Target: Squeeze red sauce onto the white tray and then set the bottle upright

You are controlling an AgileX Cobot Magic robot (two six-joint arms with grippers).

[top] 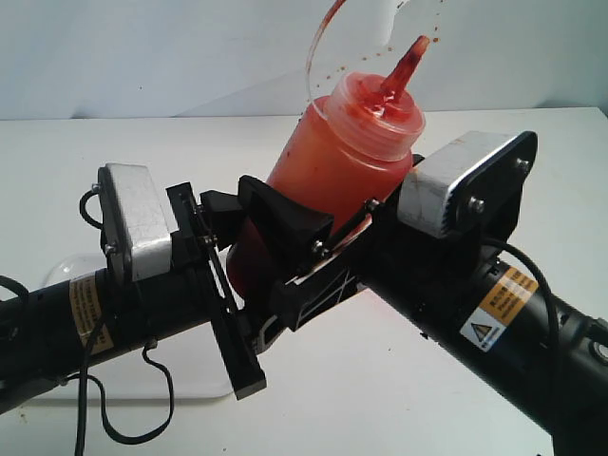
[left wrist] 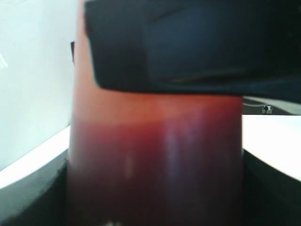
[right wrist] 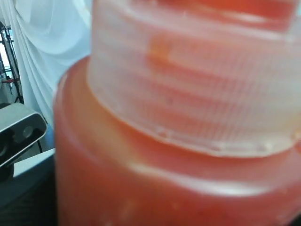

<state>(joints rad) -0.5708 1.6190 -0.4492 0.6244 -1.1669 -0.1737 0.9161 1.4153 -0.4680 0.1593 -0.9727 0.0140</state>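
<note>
The bottle [top: 332, 152], translucent orange with a red nozzle [top: 407, 65], hangs above the table, leaning right with the nozzle up. Dark red sauce [top: 249, 261] has settled in its lower end. My left gripper [top: 237, 252] is shut on that lower part, and in the left wrist view the bottle [left wrist: 155, 155] fills the gap between its fingers. My right gripper [top: 328, 223] holds the upper body, one black pad [top: 285, 220] lying against the front. The bottle's shoulder and ribbed collar [right wrist: 188, 94] fill the right wrist view. The white tray [top: 185, 366] lies under my left arm, mostly hidden.
A translucent cap strap [top: 318, 47] curls up from the bottle's neck. Both arms cross the front of the white table [top: 380, 380]. A pale cloth backdrop [top: 142, 47] hangs behind. My right gripper's finger [left wrist: 188, 42] blocks the top of the left wrist view.
</note>
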